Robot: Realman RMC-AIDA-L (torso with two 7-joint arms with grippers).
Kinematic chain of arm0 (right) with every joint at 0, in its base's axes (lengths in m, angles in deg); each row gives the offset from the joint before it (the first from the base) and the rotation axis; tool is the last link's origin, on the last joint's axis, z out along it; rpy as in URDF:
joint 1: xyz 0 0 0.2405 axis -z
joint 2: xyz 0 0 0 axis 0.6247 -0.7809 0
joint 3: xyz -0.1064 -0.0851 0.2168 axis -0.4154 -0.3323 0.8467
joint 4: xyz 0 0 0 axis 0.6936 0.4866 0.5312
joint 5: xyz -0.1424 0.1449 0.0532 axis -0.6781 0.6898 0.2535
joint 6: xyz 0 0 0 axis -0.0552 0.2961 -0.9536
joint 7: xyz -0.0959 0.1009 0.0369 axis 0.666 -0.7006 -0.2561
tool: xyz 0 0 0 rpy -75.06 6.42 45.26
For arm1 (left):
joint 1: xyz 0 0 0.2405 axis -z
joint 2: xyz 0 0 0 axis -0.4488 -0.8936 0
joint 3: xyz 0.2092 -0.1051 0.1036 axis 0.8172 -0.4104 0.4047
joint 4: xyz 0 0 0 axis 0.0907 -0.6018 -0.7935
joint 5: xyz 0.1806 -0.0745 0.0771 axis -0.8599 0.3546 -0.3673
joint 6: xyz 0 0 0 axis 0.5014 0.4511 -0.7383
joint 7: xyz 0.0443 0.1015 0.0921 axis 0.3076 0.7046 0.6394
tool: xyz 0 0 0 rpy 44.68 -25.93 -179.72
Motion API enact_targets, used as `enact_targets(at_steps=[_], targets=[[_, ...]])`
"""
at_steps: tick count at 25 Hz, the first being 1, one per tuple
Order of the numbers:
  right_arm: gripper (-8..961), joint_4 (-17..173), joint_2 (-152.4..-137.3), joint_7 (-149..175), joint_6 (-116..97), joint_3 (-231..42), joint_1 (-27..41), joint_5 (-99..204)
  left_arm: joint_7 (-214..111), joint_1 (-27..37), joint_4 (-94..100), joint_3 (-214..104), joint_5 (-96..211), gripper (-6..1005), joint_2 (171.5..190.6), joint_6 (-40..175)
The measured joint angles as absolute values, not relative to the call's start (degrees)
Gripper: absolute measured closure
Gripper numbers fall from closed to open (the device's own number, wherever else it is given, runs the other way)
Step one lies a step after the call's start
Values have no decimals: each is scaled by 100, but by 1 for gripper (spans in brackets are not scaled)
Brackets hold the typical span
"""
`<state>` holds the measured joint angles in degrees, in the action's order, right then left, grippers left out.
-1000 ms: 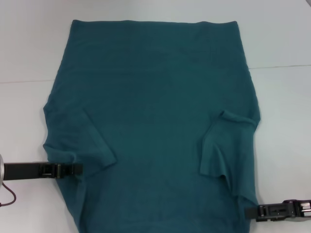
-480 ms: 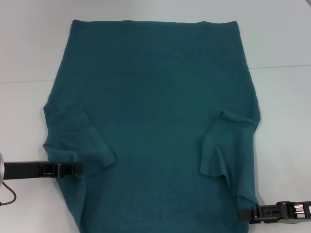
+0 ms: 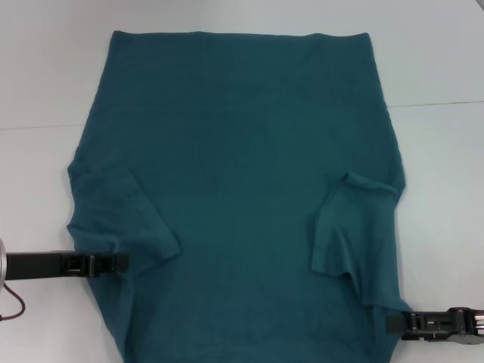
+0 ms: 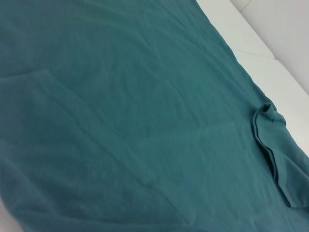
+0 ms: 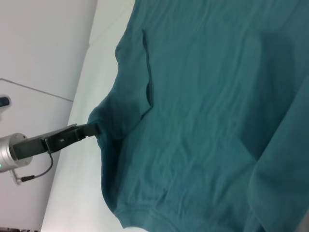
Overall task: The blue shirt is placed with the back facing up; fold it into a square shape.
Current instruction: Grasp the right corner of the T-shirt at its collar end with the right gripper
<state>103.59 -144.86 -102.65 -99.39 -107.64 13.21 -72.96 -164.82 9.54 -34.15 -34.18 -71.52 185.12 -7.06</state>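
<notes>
The blue shirt (image 3: 242, 151) lies flat on the white table (image 3: 45, 76), plain side up, with both short sleeves folded inward onto the body. At the shirt's near left edge my left gripper (image 3: 122, 263) is shut on the hem of the fabric, which puckers around its tip; the right wrist view shows this gripper (image 5: 95, 129) too. Against the shirt's near right edge, low over the table, sits my right gripper (image 3: 390, 324). The left wrist view is filled by the shirt (image 4: 120, 111), and most of the right wrist view is shirt (image 5: 207, 96) as well.
A seam line (image 3: 439, 103) crosses the table behind the shirt's middle. Bare white surface lies to the left, right and far side of the shirt. A dark cable (image 3: 11, 310) hangs by the left arm.
My right gripper pushed in under the shirt's near right edge, then drew back outward and slightly up. The left gripper has stayed still, and the shirt's near right edge has shifted outward.
</notes>
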Motion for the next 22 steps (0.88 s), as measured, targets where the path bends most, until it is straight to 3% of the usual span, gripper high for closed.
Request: enact_targets(at_steps=[13, 22], targets=[[133, 10378, -14454, -10256, -9851, -10607, 1452, -7291, -16475, 954, -3392, -3413, -7152, 983, 18521, -706], [416, 10392, -14434, -10259, -9799, -10570, 1460, -7305, -16475, 954, -3393, -3418, -7152, 982, 18516, -706]])
